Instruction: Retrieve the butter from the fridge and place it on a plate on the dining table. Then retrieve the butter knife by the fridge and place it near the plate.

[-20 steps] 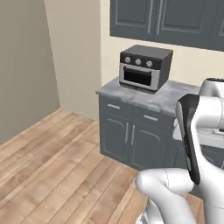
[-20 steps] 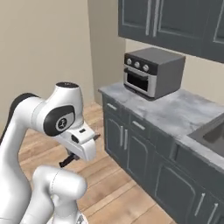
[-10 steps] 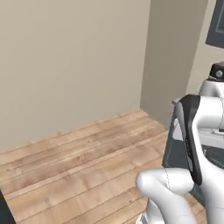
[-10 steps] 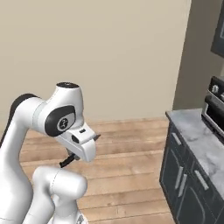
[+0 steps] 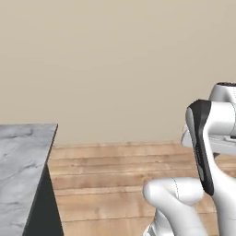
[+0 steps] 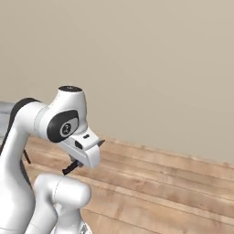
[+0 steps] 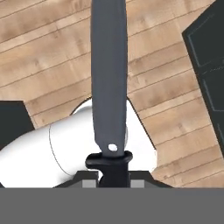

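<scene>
The butter knife [image 7: 109, 74] is held in my gripper [image 7: 113, 182]. Its long grey blade runs straight up the hand view and its dark handle [image 7: 109, 164] sits between the jaws. My gripper [image 6: 73, 167] is tucked under the folded arm, close to the robot's body, with a dark tip of the knife sticking out below it. The plate, the butter and the fridge are out of view.
A grey-veined marble counter corner [image 5: 20, 156] with a dark side stands at the lower left; I cannot tell whether it is the dining table. A beige wall [image 5: 115, 64] lies ahead over wood floor [image 6: 173, 183]. A dark cabinet panel [image 7: 210, 65] shows in the hand view.
The base has turned, so both base views swung: the grey cabinets and toaster oven left the picture, and wall, floor and a marble corner came in. The arm keeps its pose and grip.
</scene>
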